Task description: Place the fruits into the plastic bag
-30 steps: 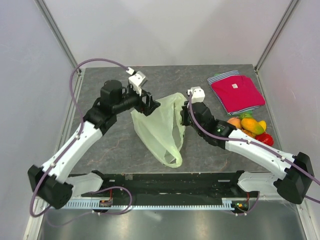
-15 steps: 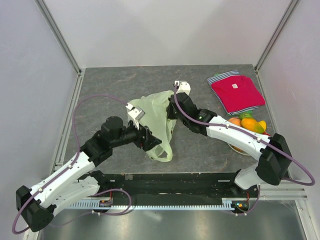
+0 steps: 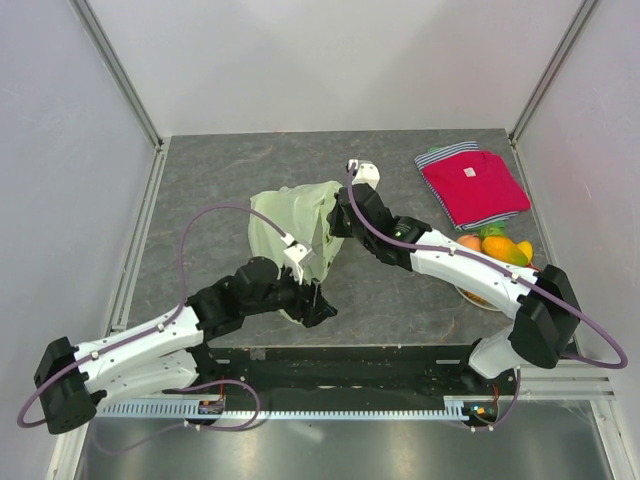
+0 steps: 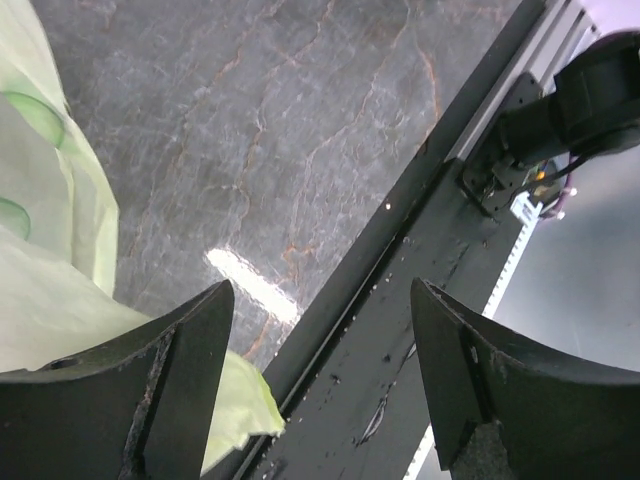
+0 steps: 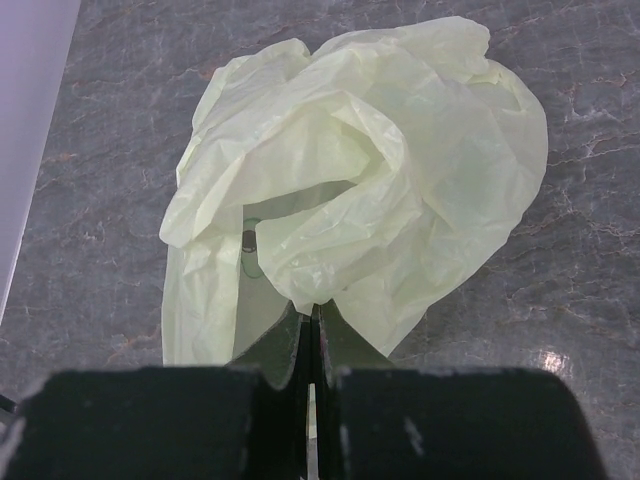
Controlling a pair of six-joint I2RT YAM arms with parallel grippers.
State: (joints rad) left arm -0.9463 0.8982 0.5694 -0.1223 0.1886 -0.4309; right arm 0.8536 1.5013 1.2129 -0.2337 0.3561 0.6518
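Nothing bagged that shows: the fruits (image 3: 503, 250) sit piled at the table (image 3: 220, 180) right edge, well apart from the plastic bag (image 3: 290, 215). Bag lies crumpled mid-table, mouth not spread. All the placing is left to do. Right jaws pinched tight on a fold at the bag's far-right side. Left jaws wide, nothing between them, over the bag's near corner by the front rail (image 4: 400, 330); contact unclear.

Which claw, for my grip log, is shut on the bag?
The right claw, pinched on the plastic bag; the left claw stands open.
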